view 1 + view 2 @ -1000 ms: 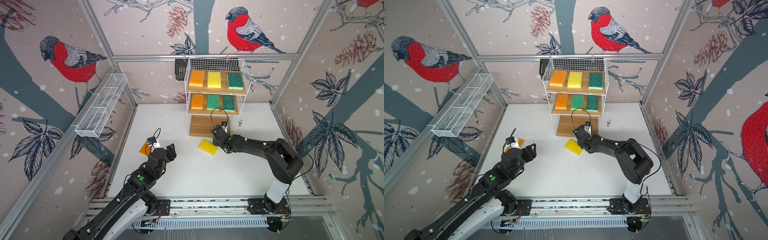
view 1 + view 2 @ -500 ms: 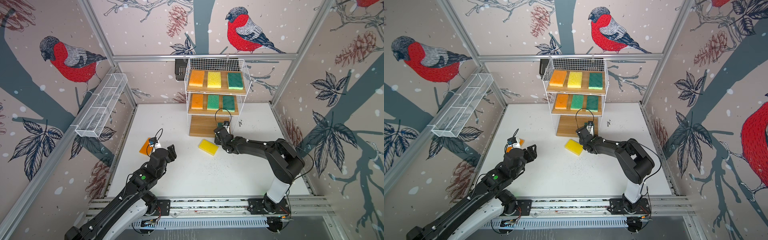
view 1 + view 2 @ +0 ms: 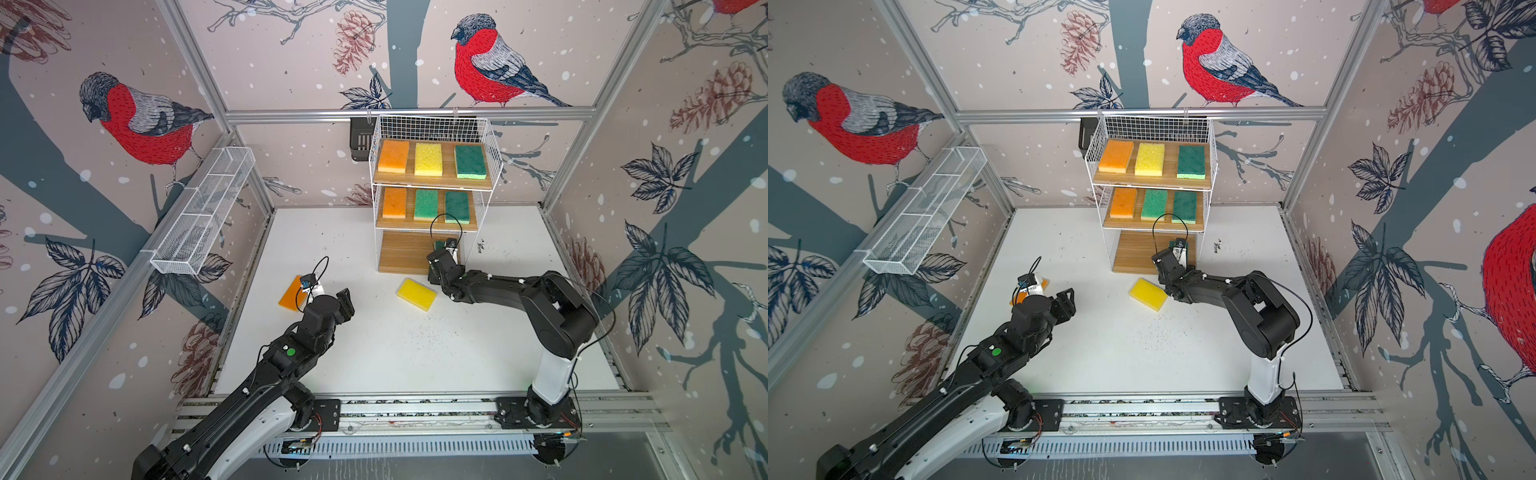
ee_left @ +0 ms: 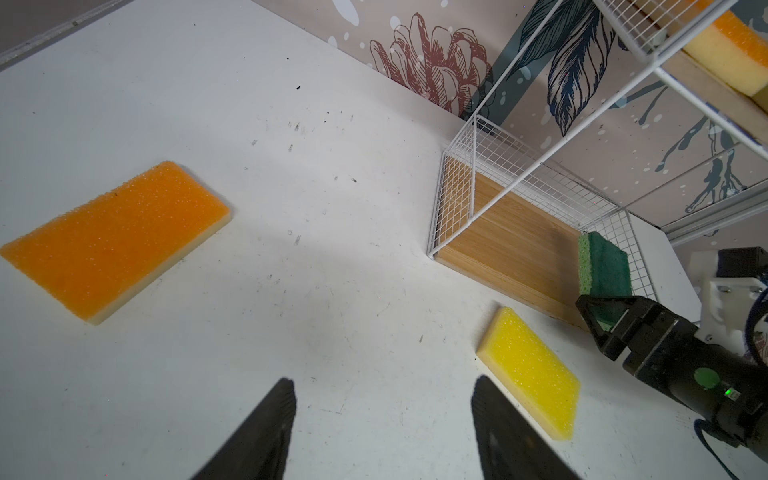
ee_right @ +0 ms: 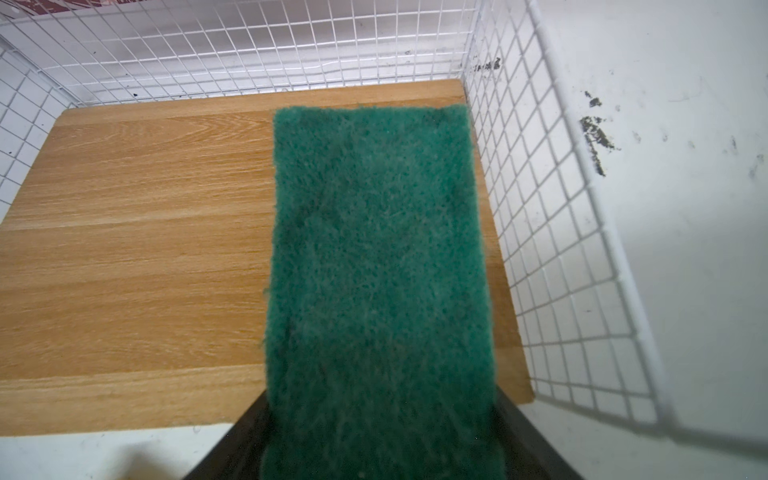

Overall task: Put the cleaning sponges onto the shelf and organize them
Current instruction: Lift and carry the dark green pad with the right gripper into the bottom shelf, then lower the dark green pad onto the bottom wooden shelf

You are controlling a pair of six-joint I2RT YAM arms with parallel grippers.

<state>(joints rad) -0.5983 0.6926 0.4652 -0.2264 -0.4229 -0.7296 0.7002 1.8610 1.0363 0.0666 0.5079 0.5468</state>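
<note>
— Six flat foam sponges point(image 3: 428, 159) sat on the shelf's point(image 3: 428, 129) two upper wooden boards point(image 3: 432, 182). The rest?
— Right jaws pinched a fuzzy green sponge point(image 5: 378, 270) over the bottom board point(image 5: 145, 249). Left jaws gaped empty above the desk point(image 4: 332, 124); a porous orange sponge point(image 4: 112, 239) and yellow sponge point(image 4: 530, 374) lay there.

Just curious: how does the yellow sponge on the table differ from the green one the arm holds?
The yellow sponge lies loose on the table; the green sponge is clamped in the right gripper, over the shelf's bottom board. The yellow sponge looks porous, the green sponge fuzzy. Both are flat rectangles.
</note>
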